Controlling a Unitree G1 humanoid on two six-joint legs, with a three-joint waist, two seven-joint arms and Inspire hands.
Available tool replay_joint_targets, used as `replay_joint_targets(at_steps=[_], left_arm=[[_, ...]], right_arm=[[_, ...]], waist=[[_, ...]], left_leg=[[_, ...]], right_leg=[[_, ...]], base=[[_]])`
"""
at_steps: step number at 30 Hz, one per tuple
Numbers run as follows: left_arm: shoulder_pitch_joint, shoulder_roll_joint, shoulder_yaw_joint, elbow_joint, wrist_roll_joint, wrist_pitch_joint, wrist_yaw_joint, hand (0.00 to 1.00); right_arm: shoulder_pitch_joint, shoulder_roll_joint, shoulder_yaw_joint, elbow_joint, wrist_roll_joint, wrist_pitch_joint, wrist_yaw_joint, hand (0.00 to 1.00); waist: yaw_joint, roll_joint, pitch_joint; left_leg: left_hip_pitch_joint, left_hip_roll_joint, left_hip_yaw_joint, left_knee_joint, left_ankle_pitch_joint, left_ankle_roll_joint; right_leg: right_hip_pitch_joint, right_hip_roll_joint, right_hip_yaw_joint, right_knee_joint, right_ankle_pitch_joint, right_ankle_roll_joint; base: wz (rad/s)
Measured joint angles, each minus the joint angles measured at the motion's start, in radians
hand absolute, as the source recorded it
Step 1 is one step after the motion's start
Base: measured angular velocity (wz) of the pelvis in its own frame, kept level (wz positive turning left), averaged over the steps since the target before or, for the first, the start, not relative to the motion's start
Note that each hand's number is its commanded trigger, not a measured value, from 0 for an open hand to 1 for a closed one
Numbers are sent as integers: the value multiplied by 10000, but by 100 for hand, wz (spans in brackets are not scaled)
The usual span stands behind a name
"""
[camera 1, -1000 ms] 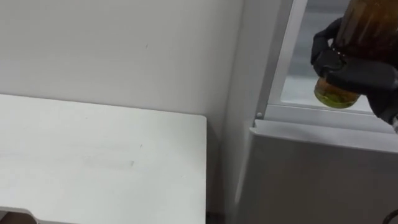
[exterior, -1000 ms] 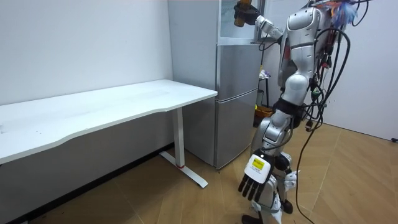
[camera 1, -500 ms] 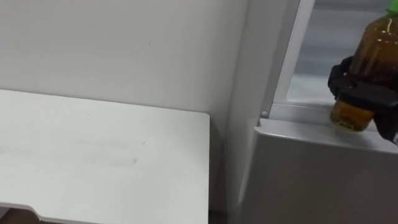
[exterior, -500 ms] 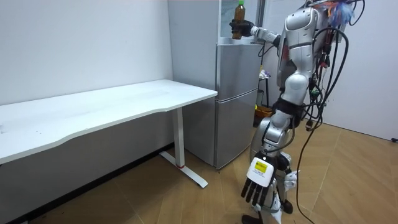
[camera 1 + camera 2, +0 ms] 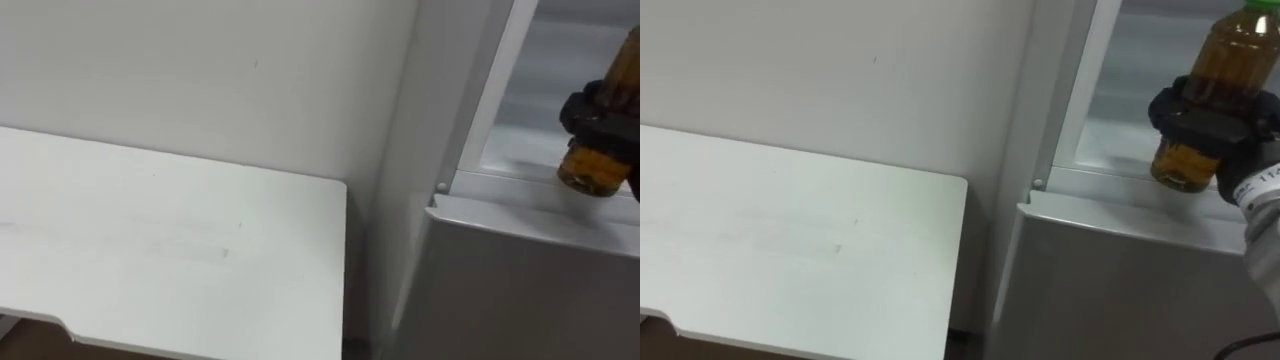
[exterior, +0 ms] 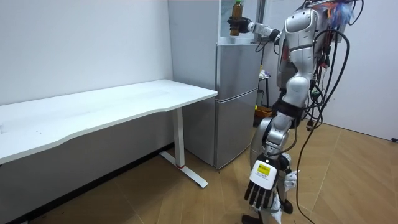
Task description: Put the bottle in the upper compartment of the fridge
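A bottle (image 5: 1222, 65) of amber liquid with a green cap is held upright at the open upper fridge compartment (image 5: 1118, 110), its base just above the front sill. My right hand (image 5: 1202, 128), in a black glove, is shut around its lower half. In the left eye view the bottle's base (image 5: 592, 176) and the right hand (image 5: 600, 112) sit at the right edge. The room view has the bottle (image 6: 237, 8) and my right hand (image 6: 240, 26) at the fridge's top. My left hand (image 6: 261, 185) hangs low beside my leg, fingers relaxed.
The grey lower fridge door (image 5: 1120, 285) is closed below the sill. A white table (image 5: 790, 260) stands to the fridge's left against the wall, with a narrow gap between them. I stand on a wooden floor (image 6: 205, 205) facing the fridge.
My right hand carried the bottle mostly sideways and a little down, and holds it upright at the compartment's opening. The eye views shifted slightly. My left hand swung a little.
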State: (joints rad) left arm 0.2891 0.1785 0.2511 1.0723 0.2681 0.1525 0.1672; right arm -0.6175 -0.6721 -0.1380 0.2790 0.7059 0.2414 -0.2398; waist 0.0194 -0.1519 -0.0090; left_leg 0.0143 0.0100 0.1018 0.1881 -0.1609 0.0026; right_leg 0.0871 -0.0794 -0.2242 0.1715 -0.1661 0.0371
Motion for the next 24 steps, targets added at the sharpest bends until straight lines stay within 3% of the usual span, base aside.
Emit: replay_joint_targets(at_steps=[5,17,21,24], left_arm=[[-8,10,8,-31,-14,-45,-9,0],[187,7,207,-695,-6,172,-44,0],[190,10,206,-716,15,233,-43,0],[191,9,205,-720,16,304,-42,0]], right_arm=[[-334,-3,27,744,141,10,-326,100],[-1733,-79,27,744,554,82,-515,100],[-1891,-457,323,750,531,86,-462,100],[-1891,-476,416,779,529,94,-351,100]], waist=[[81,-9,2],[-5,-36,-40],[29,-88,-84],[35,-120,-108]], left_leg=[[-48,-9,-80,8,1,1],[-211,-11,-160,28,2,-1],[-253,-14,-244,31,3,-3],[-285,-18,-281,53,4,-4]], right_leg=[[-35,-2,-10,1,0,0],[-152,3,-98,-3,0,0],[-138,3,-263,-10,0,0],[-136,5,-293,-19,0,0]], base=[[0],[1],[8],[5]])
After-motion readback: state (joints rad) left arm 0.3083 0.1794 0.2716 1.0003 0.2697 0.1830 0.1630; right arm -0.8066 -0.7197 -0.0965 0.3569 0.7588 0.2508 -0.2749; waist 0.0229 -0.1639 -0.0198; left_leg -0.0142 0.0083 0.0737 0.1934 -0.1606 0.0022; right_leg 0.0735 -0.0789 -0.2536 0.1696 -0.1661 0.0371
